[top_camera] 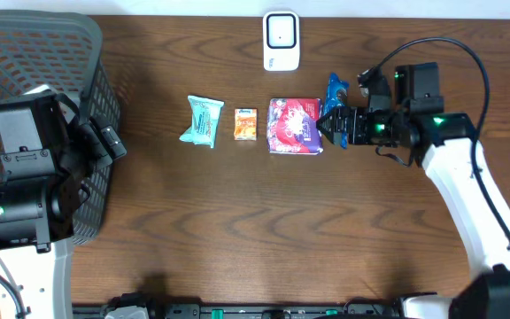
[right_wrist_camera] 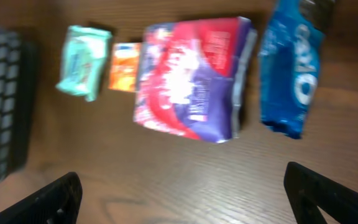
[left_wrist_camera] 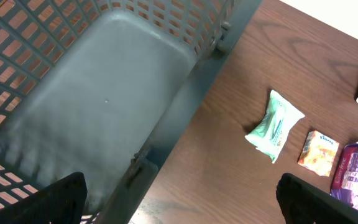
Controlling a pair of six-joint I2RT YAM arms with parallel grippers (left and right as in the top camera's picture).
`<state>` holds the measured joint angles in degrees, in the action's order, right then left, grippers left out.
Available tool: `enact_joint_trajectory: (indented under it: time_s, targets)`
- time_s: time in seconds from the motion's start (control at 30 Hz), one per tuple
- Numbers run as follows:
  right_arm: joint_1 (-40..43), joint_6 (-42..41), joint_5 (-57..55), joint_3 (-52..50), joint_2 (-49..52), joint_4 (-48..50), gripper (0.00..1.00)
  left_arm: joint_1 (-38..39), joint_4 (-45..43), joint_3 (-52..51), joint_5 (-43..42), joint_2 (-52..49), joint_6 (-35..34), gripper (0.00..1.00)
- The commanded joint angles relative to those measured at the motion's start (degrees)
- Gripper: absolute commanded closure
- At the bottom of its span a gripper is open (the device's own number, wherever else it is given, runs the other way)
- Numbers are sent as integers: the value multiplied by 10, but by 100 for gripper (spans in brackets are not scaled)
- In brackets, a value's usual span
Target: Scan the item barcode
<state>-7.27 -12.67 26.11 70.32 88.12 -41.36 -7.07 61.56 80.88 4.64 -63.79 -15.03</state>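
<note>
Overhead, four packets lay in a row on the wooden table [top_camera: 237, 221], below a white scanner [top_camera: 281, 40]: teal packet [top_camera: 203, 120], orange packet [top_camera: 245, 124], red-and-purple packet [top_camera: 294, 126], blue packet [top_camera: 336, 89]. Trouble seemed likeliest at the red-and-purple one, because the blue one lay just beside it. A careless closing could catch both, or the glossy wrapper could slip. Its barcode was not visible and might face away from the scanner. The right gripper [top_camera: 330, 124] hovered over that packet's right edge, jaws spread wide, holding nothing. The left gripper [left_wrist_camera: 179, 199], equally wide and empty, hung over the grey basket [top_camera: 25, 44].
</note>
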Motion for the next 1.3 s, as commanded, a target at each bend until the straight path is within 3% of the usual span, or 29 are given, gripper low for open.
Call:
enact_joint_trajectory:
  time_s: [0.0, 0.2, 0.27, 0.37, 0.47, 0.6, 0.93, 1.07, 1.27]
  targets:
    - [22, -27, -37, 47, 38, -19, 1, -2, 2, 11, 5, -2, -3, 2]
    - [40, 14, -126, 222, 143, -198, 1, -2, 2, 11, 5, -2, -3, 2]
    - [34, 14, -158, 252, 164, -217, 1, -2, 2, 11, 5, -2, -3, 2]
    - [16, 14, -155, 257, 177, -191, 1, -3, 2, 11, 5, -2, -3, 2]
    - [0, 41, -171, 246, 182, -146, 20, -2, 2, 11, 5, -2, -3, 2]
    - [-4, -3, -236, 229, 189, -92, 32, -2, 2, 11, 5, -2, -3, 2]
    - [-39, -19, -284, 228, 275, -12, 34, -2, 2, 11, 5, -2, -3, 2]
    - [-48, -23, -297, 228, 318, 19, 47, -2, 2, 11, 5, -2, -3, 2]
    - [-48, -32, -297, 228, 369, 32, 50, -2, 2, 11, 5, -2, -3, 2]
